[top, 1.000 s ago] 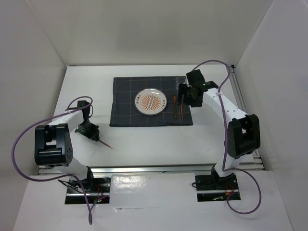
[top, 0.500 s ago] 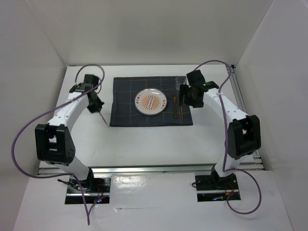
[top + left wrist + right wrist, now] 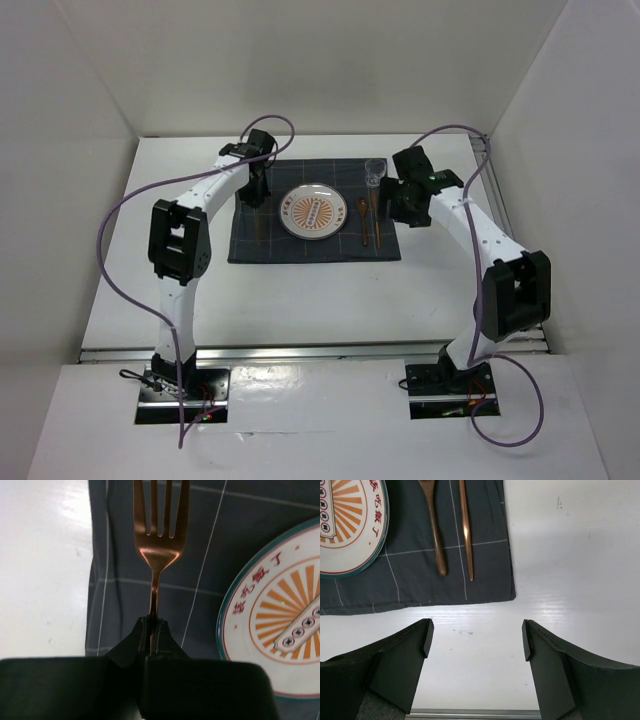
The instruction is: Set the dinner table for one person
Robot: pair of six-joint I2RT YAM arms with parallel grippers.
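My left gripper (image 3: 257, 196) is shut on the handle of a copper fork (image 3: 157, 545). It holds the fork over the left part of the dark grey grid-lined cloth (image 3: 262, 240), tines pointing away, left of the plate (image 3: 313, 212). The plate, white with an orange sunburst, lies mid-cloth and shows at the right of the left wrist view (image 3: 250, 610). A wooden spoon (image 3: 434, 530) and a copper knife (image 3: 465, 530) lie right of the plate. My right gripper (image 3: 476, 635) is open and empty over the white dinner table (image 3: 560, 555), just off the cloth's right edge.
A clear glass (image 3: 375, 172) stands at the cloth's back right corner, close to my right arm (image 3: 440, 205). White walls close in the table on three sides. A metal rail (image 3: 300, 350) runs along the near edge.
My left arm has swung from the table's left side to the cloth's left part, carrying the fork. My right gripper has shifted slightly right, away from the glass.
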